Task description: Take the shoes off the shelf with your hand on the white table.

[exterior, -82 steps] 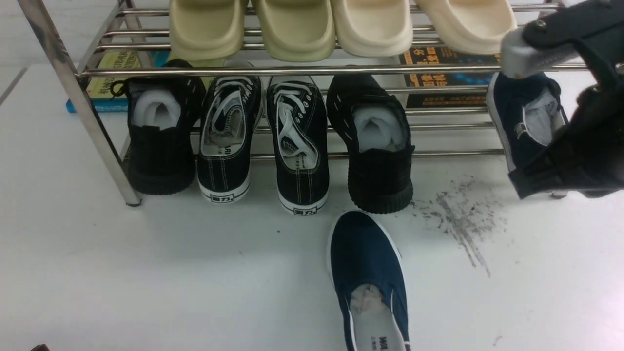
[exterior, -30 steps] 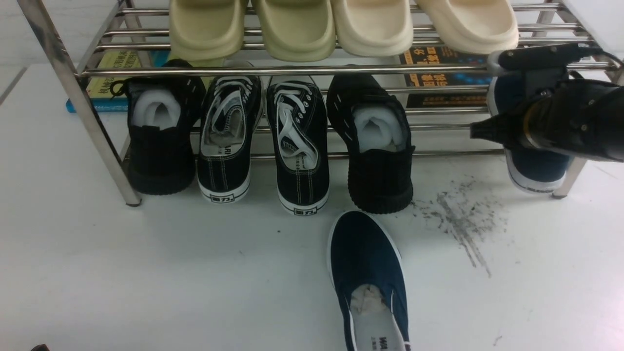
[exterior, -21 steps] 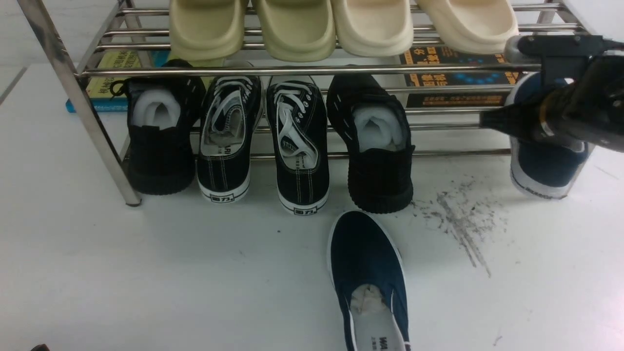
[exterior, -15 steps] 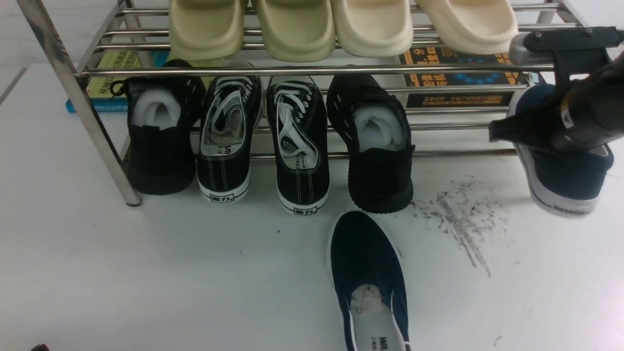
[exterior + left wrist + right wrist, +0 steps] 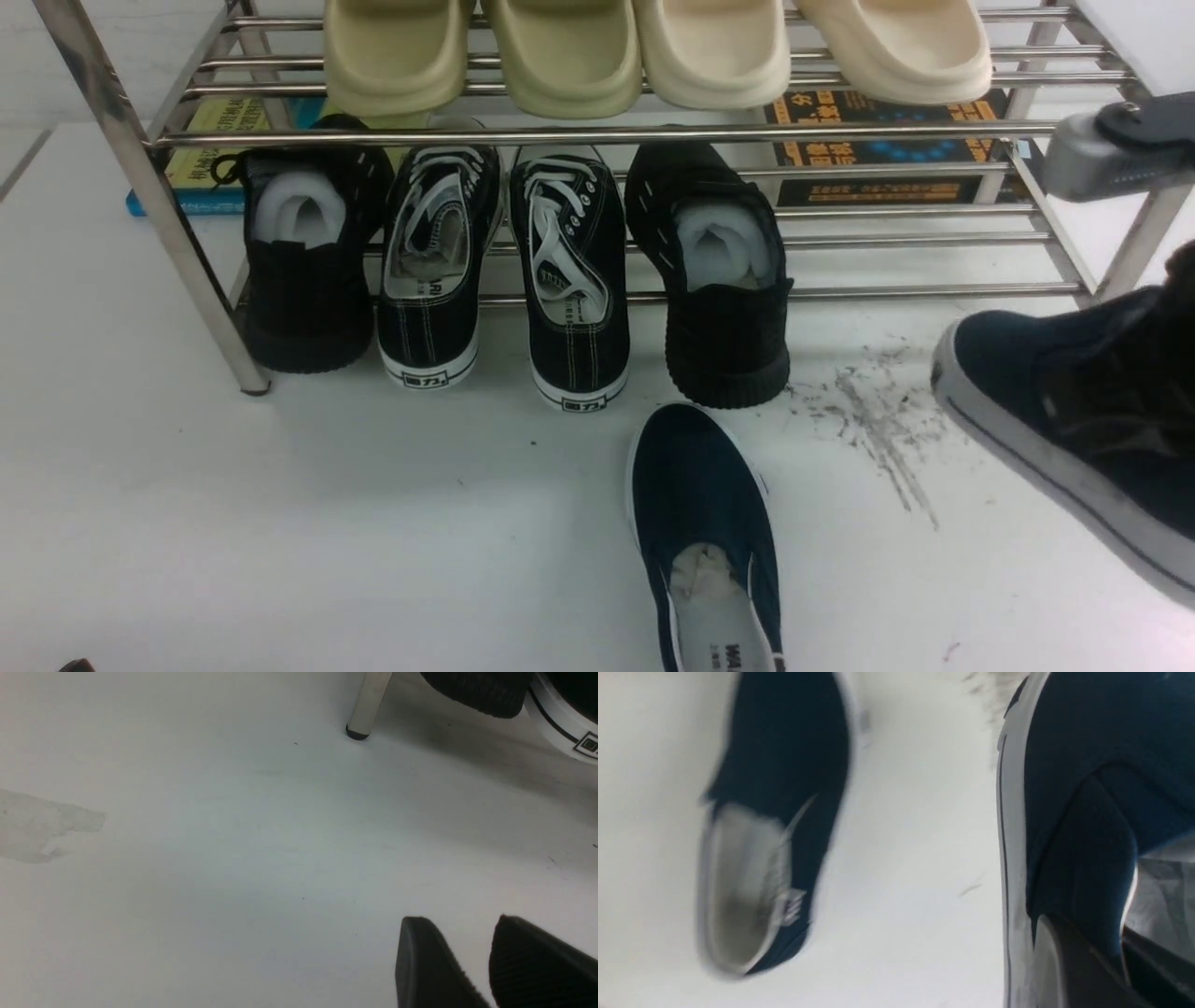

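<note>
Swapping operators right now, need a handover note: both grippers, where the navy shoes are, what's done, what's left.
Left gripper: open, empty, low over the white table near a leg of the shelf.
Right gripper: shut on the second navy shoe, gripping its collar. The shoe is tilted and clear of the shelf, on the right side.
First navy shoe: flat on the table in front of the shelf, toe toward it.
Done: both navy shoes are off the shelf.
Left: set the held shoe on the table, probably beside the first, then release.

Navy shoes (image 5: 702, 490) with white soles; white table (image 5: 280, 523), grey-black scuffs (image 5: 878, 425).
</note>
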